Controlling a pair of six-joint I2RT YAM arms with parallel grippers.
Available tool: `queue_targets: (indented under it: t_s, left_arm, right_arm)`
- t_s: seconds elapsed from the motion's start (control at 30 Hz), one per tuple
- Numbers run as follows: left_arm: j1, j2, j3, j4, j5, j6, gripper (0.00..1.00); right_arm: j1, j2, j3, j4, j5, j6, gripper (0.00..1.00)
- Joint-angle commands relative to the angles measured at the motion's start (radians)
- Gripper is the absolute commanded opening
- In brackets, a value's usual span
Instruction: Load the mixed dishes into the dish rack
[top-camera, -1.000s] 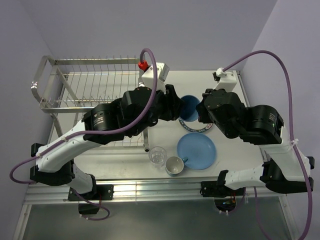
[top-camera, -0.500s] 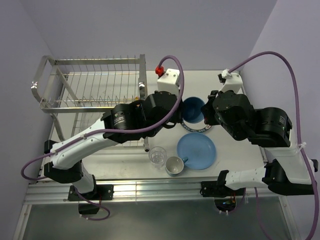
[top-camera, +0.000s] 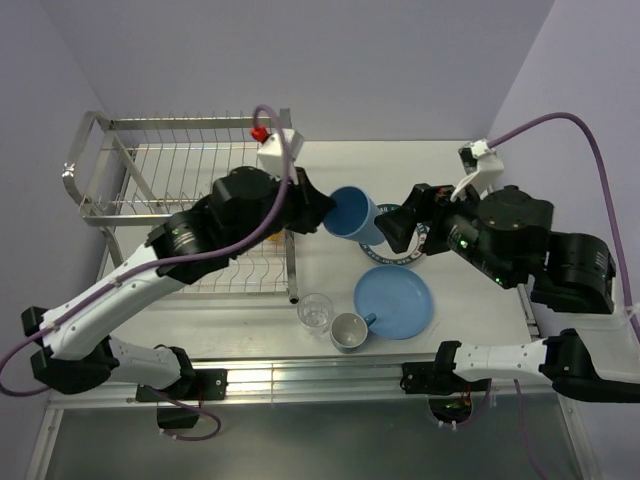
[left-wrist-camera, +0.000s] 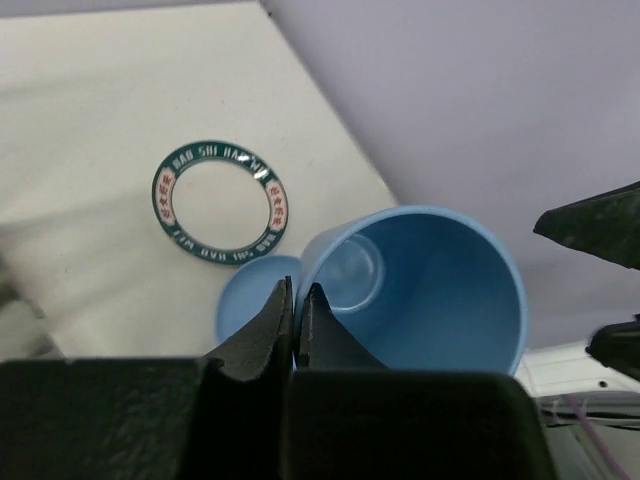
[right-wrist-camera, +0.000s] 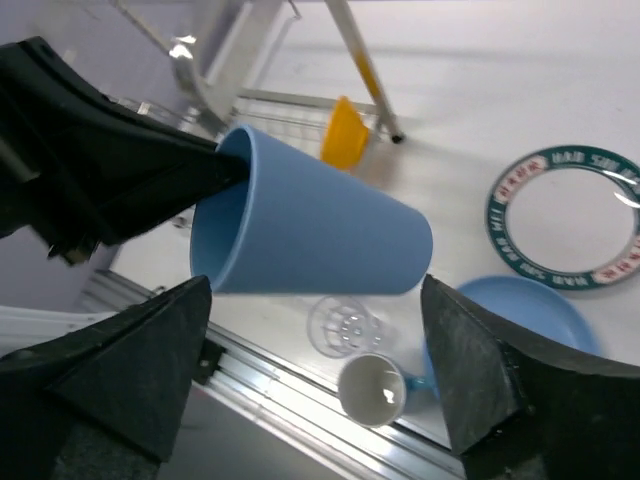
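My left gripper (left-wrist-camera: 297, 303) is shut on the rim of the blue tumbler (left-wrist-camera: 420, 290), one finger inside and one outside. It holds the tumbler (top-camera: 352, 213) on its side in the air, just right of the dish rack (top-camera: 180, 165). My right gripper (right-wrist-camera: 315, 290) stands open a little off the tumbler's base, touching nothing. On the table lie the white patterned-rim plate (right-wrist-camera: 565, 230), the blue plate (top-camera: 393, 302), the clear glass (top-camera: 315, 311) and the white mug with a blue handle (top-camera: 349, 331). The yellow-orange bowl (right-wrist-camera: 345, 132) sits in the rack's lower tier.
The rack's chrome frame and corner post (top-camera: 290, 250) stand right beside the left arm. The right arm (top-camera: 510, 240) hangs over the table's right side. The purple wall closes off the back, and an aluminium rail (top-camera: 300, 375) runs along the near edge.
The right gripper opened and let go of the tumbler. The left gripper shut on the tumbler's rim and swung it left toward the rack.
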Motion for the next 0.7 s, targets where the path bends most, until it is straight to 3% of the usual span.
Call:
queue_targets:
  t_s: [0.0, 0.17, 0.43, 0.67]
  left_arm:
    - [0.076, -0.125, -0.053, 0.226, 0.205, 0.019, 0.00]
    - [0.166, -0.226, -0.109, 0.298, 0.343, 0.002, 0.00]
    - [0.307, -0.358, -0.245, 0.505, 0.592, -0.093, 0.00]
    - [0.333, -0.441, -0.366, 0.748, 0.628, -0.128, 0.00]
  right_arm:
    - [0.001, -0.057, -0.016, 0.131, -0.056, -0.018, 0.96]
    - [-0.005, -0.152, -0.100, 0.261, -0.077, -0.020, 1.00]
    - [-0.019, -0.241, -0.238, 0.541, -0.296, 0.021, 1.00]
    - [-0.062, -0.200, -0.313, 0.859, -0.471, 0.300, 0.98]
